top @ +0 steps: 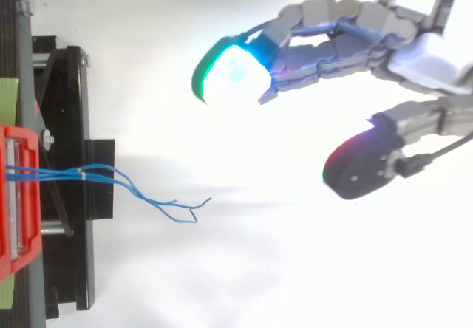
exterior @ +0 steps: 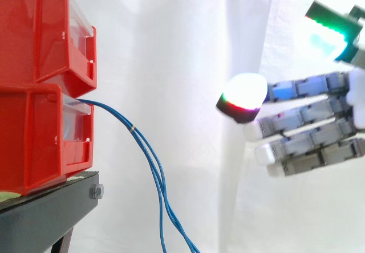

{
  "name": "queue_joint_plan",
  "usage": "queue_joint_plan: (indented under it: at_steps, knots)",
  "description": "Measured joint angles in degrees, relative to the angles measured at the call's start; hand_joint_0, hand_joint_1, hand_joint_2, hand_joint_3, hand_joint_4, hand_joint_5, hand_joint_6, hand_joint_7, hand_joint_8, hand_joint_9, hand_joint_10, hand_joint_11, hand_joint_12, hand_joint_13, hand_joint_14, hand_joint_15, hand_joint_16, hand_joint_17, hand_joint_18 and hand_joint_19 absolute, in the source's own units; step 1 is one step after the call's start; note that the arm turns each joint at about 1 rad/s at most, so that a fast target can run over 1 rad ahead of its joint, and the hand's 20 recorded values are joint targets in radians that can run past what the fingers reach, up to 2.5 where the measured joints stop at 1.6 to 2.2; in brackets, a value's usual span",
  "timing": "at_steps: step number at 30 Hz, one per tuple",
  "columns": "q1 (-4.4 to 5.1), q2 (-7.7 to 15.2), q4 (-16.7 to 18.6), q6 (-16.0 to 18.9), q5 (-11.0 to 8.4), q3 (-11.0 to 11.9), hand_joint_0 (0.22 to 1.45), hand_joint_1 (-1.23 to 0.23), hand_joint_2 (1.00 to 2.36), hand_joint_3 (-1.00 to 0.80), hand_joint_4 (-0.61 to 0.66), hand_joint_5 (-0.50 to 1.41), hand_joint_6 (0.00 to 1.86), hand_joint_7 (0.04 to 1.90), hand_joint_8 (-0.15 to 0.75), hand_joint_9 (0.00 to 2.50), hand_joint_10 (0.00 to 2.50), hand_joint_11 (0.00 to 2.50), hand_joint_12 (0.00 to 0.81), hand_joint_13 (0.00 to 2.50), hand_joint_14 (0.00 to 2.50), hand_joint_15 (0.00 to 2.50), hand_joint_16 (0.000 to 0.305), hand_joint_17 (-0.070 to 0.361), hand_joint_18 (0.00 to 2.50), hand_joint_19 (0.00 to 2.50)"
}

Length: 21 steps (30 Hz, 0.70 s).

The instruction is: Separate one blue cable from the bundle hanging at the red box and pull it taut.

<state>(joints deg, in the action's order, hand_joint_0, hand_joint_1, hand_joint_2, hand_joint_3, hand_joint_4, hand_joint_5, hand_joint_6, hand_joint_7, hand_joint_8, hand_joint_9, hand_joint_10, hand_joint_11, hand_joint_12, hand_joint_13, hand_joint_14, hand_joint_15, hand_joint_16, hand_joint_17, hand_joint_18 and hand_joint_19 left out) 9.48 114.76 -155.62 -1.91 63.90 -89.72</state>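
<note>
A bundle of thin blue cables [exterior: 149,157] comes out of the lower red box [exterior: 40,136] and hangs down to the right, bound by a small pale band near the top. In the top view the blue cables [top: 111,177] fan out into loose ends right of the red box [top: 18,195]. My hand [exterior: 311,125] hovers to the right of the cables, well apart from them. Its fingers [top: 325,29] are stretched out toward the box and the thumb [top: 369,164] is spread away. Nothing is between them.
An upper red bin [exterior: 40,33] is stacked on the lower one. Both stand on a black stand [exterior: 45,216] at the left. A white curtain [exterior: 188,48] hangs behind everything.
</note>
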Motion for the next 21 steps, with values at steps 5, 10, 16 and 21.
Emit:
queue_joint_plan:
  at_steps: [5, 10, 16, 21]
  knots:
    - [0.07, 3.3, 0.0, 0.0, -0.12, 2.1, 0.51, -0.73, 1.0, -0.5, 0.1, -0.21, 0.5, 0.78, 0.211, 0.51, 0.01, 0.26, 0.328, 0.48, 0.01, 0.2, 0.046, 0.104, 0.33, 0.1]
    - [0.06, 5.7, -0.1, -0.1, -1.2, 4.1, 0.51, -0.72, 1.0, -0.5, 0.1, -0.21, 0.5, 0.78, 0.21, 0.51, 0.01, 0.27, 0.328, 0.49, 0.01, 0.2, 0.046, 0.103, 0.34, 0.1]
    - [-0.01, 9.9, -0.3, 0.1, -2.32, 8.0, 0.51, -0.7, 1.0, -0.5, 0.11, -0.21, 0.5, 0.78, 0.211, 0.52, 0.01, 0.27, 0.329, 0.49, 0.01, 0.21, 0.046, 0.103, 0.35, 0.11]
    - [-0.21, 13.1, -0.9, 0.2, -2.35, 11.3, 0.51, -0.69, 1.0, -0.5, 0.11, -0.21, 0.5, 0.78, 0.213, 0.52, 0.01, 0.26, 0.329, 0.5, 0.01, 0.21, 0.046, 0.103, 0.35, 0.12]
